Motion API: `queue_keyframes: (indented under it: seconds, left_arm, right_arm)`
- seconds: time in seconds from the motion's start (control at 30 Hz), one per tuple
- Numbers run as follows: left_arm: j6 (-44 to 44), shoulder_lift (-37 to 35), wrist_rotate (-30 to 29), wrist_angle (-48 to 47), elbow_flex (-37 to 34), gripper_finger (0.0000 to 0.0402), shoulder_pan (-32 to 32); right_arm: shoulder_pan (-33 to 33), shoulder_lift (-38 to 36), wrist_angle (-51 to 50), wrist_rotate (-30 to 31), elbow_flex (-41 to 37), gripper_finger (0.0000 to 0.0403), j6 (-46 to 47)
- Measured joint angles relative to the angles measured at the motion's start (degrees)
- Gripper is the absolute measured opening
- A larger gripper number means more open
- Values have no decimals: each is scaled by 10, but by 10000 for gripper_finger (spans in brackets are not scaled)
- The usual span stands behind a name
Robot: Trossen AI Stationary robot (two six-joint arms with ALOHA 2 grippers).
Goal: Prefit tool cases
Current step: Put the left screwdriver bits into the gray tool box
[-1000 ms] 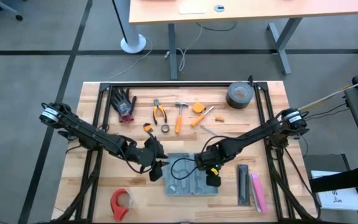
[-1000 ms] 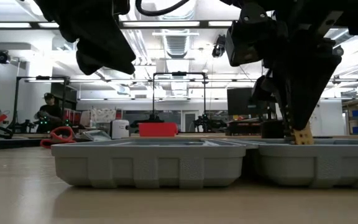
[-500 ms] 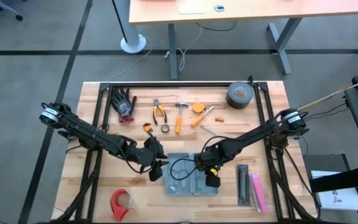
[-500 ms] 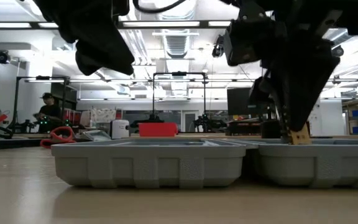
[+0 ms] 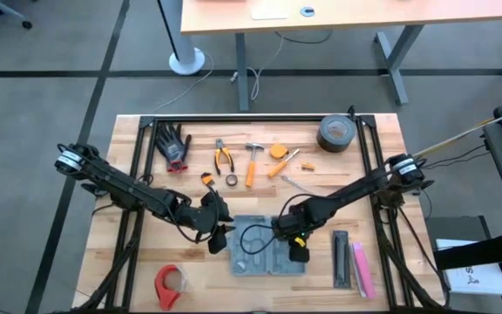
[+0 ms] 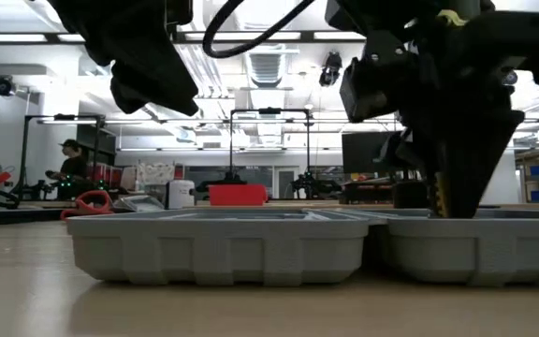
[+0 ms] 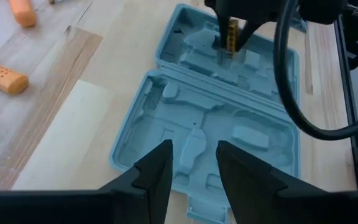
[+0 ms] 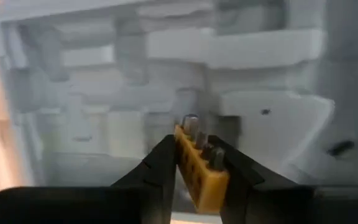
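My right fingers (image 8: 194, 163) pinch a ridged yellow bit holder (image 8: 199, 167) over the moulded blue-grey tool case (image 7: 210, 118). My left fingers (image 7: 191, 163) hover empty, parted. The case's left end has shifted slightly.

Bright overhead ceiling lights (image 6: 92, 37); low view backlit; right wrist blurry.

open tool case (image 5: 267, 247) lies low at the frame's centre; left gripper (image 5: 220, 237) at its left edge, right gripper (image 5: 296, 249) over its right half; hand tools (image 5: 253, 162) lie above, tape roll (image 5: 335, 133) upper right.
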Motion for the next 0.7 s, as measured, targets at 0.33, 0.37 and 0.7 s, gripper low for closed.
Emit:
queue_keyframes:
  seconds: [0.33,0.37,0.7]
  left_arm:
    - [2,0,3,0,0,131,0]
    - [2,0,3,0,0,130,0]
    - [2,0,5,0,0,120,0]
  right_arm:
    - [0,-1,-18,16,0,123,-7]
    - [0,-2,-18,16,0,125,-8]
    - [0,-13,-23,34,1,143,-8]
